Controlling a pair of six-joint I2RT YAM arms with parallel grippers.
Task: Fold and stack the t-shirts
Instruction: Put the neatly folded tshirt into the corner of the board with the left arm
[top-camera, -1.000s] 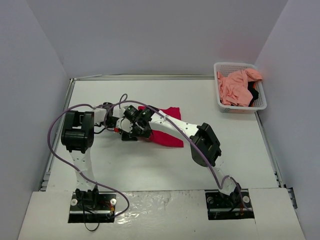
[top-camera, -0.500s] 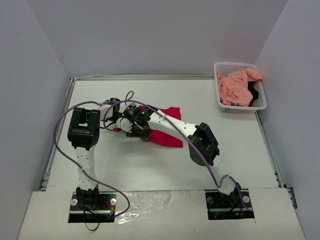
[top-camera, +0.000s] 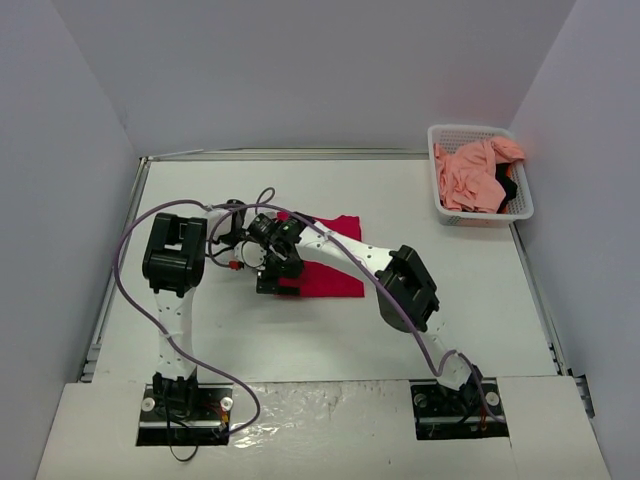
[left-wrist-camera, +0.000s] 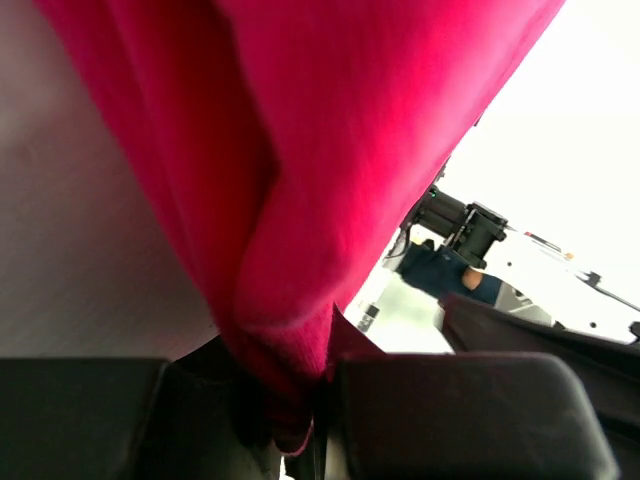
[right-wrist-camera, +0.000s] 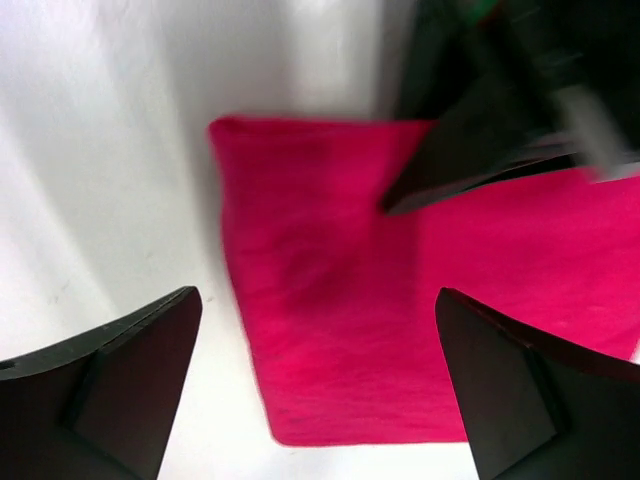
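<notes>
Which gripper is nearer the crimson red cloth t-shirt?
Left. The left gripper is shut on a fold of the crimson red cloth t-shirt; the right gripper hovers open above it.

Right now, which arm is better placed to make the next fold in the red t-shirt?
Left, probably. The left gripper is shut on the red t-shirt, the cloth pinched between its fingers, so it can pull the fold over. The right gripper stands open above the shirt, holding nothing.

Between your left claw's (left-wrist-camera: 315, 430) matt black fingers (left-wrist-camera: 470, 420), the red t-shirt (left-wrist-camera: 330, 150) is soft, fuzzy cloth; under your right claw (right-wrist-camera: 315, 335), the table (right-wrist-camera: 100, 150) looks smooth.
</notes>
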